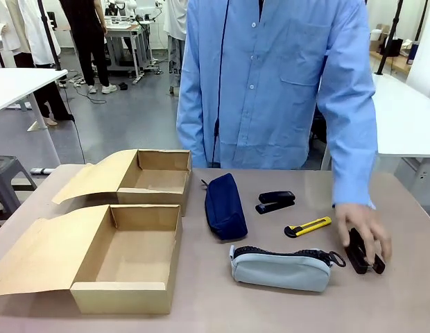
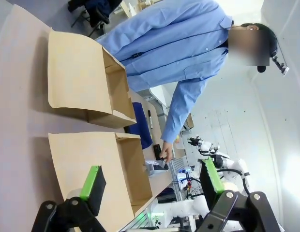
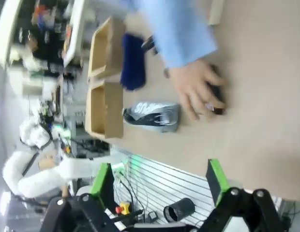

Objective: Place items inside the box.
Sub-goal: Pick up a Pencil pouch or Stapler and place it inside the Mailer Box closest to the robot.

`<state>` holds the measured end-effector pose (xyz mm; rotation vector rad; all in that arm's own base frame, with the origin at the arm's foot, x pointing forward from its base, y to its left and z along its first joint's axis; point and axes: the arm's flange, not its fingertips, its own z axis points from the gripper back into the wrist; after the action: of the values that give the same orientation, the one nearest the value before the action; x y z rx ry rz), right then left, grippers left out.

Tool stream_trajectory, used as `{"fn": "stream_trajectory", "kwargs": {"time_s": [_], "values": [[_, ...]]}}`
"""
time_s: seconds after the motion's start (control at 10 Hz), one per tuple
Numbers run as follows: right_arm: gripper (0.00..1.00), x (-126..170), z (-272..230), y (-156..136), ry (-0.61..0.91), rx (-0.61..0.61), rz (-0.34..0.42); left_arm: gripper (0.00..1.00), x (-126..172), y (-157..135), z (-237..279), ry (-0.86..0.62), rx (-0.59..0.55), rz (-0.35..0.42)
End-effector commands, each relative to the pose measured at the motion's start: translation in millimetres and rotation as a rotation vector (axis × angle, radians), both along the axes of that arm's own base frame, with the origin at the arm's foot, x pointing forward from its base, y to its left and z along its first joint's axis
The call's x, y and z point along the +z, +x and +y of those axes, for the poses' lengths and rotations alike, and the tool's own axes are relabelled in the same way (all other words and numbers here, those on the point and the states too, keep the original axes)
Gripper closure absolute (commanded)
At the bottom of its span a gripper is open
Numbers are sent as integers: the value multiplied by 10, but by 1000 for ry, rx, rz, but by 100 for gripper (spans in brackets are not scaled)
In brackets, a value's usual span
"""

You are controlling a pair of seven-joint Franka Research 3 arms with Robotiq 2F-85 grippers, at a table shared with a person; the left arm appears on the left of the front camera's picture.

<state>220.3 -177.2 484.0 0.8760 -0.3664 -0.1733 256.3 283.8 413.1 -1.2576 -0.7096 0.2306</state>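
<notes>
Covering a black stapler [image 1: 358, 252], person's hand [image 1: 362, 222] hides most — left fingers [image 2: 92, 186], right fingers [image 3: 216, 176] wide, empty

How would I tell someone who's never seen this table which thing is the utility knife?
Look at the table's right half, near the person's hand. Between the far black stapler and the grey pouch lies the knife. It alone is yellow, slim, with a black tip.
</notes>
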Motion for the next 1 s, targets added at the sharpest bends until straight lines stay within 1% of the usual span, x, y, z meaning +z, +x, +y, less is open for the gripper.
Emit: {"fn": "stream_trajectory", "kwargs": {"time_s": [0.0, 0.1, 0.2, 0.5, 0.9], "values": [[0, -351, -657, -670, -9, -251, 16, 0, 9, 14, 6, -7, 3, -40], [0, -388, -799, -782, 5, -323, 23, 0, 9, 14, 6, -7, 3, -40], [0, -403, -828, -779, -1, -322, 25, 0, 9, 14, 6, -7, 3, -40], [0, -441, -719, -597, -11, -269, 46, 0, 9, 14, 6, -7, 3, -40], [0, -375, -557, -538, -34, -224, 30, 0, 9, 14, 6, -7, 3, -40]]}}
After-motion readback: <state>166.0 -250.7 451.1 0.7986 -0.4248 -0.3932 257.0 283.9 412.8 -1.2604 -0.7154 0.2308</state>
